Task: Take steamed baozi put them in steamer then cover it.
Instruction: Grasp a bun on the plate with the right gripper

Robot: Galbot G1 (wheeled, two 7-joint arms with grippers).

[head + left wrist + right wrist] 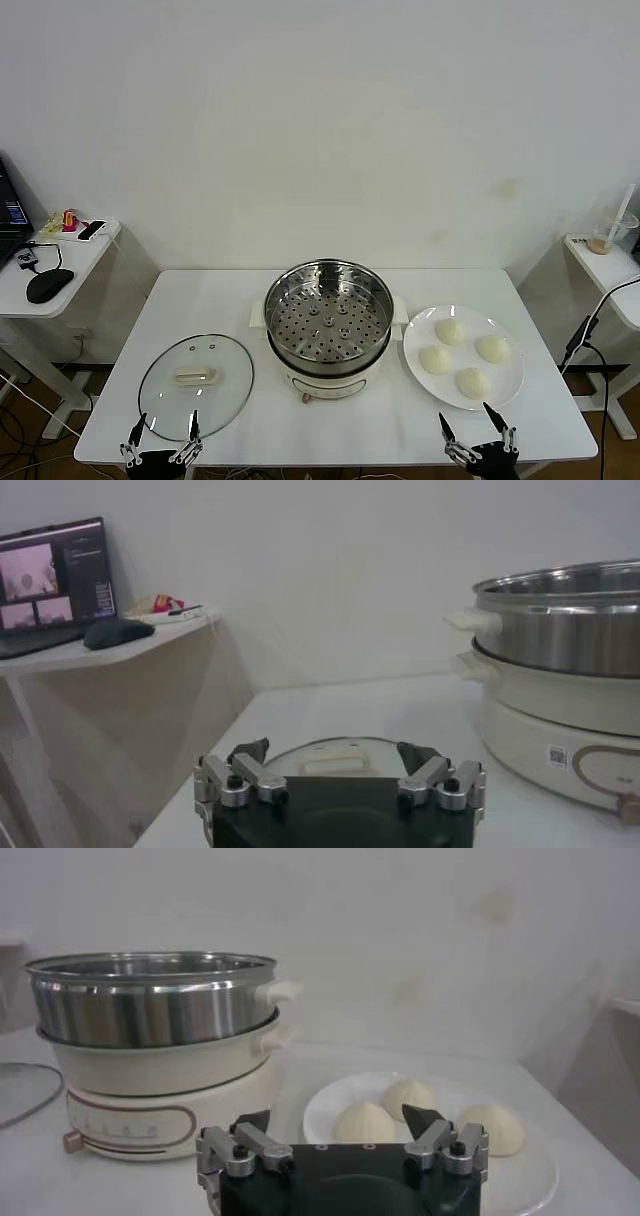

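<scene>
On the white plate sit four smooth domed baozi; both grippers gape wide, empty

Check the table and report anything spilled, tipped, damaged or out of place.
Nothing stands out. The steamer sits upright and uncovered, its glass lid lies flat beside it, and four buns rest on the white plate. No spills.

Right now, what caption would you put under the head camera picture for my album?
Four buns wait on a plate beside the open steamer, glass lid on the table.
</scene>
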